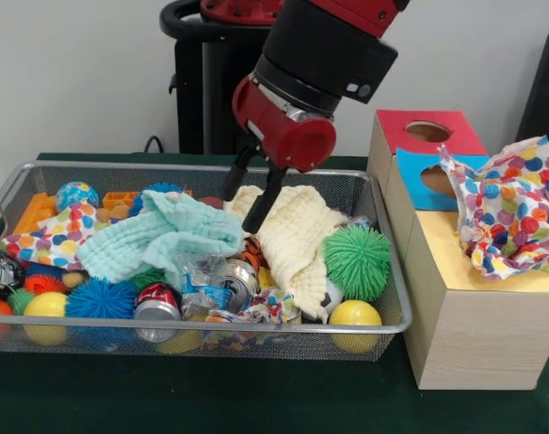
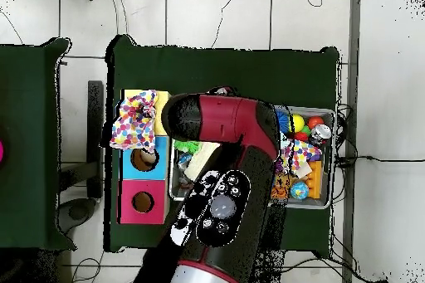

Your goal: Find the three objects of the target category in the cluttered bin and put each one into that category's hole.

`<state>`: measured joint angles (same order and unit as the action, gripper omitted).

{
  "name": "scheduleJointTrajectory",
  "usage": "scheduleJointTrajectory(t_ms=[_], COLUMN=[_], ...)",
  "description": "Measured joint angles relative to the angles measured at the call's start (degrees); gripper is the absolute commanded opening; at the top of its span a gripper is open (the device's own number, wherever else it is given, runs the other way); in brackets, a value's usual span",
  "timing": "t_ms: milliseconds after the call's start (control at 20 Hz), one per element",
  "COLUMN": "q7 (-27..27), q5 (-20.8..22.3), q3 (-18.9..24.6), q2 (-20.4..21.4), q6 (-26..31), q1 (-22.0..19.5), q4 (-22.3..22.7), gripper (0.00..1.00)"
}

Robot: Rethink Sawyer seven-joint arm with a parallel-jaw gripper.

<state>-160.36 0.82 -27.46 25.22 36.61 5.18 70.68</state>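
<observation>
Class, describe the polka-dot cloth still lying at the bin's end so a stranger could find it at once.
Start at the wire bin; go to the end farthest from the boxes. The polka-dot cloth lies beside the mint-green cloth, the only dotted white fabric there.

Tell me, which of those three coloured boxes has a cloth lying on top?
The yellow-topped box, nearest the camera in the front view: a polka-dot cloth sits crumpled on it. The blue-topped box and red-topped box show open holes.

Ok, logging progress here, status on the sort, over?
Gripper open, empty, over the cream cloth. One polka-dot cloth draped on the yellow box, not through the hole. Another at the bin's end, mint-green cloth beside it.
</observation>
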Motion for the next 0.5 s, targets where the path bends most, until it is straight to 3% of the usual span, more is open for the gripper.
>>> scheduleJointTrajectory(t_ms=[500], q7=[0.96], q5=[8.31], q3=[5.36], q2=[-0.38], q6=[-1.66], q1=[-3.81], q4=[-3.44], gripper=[1.00])
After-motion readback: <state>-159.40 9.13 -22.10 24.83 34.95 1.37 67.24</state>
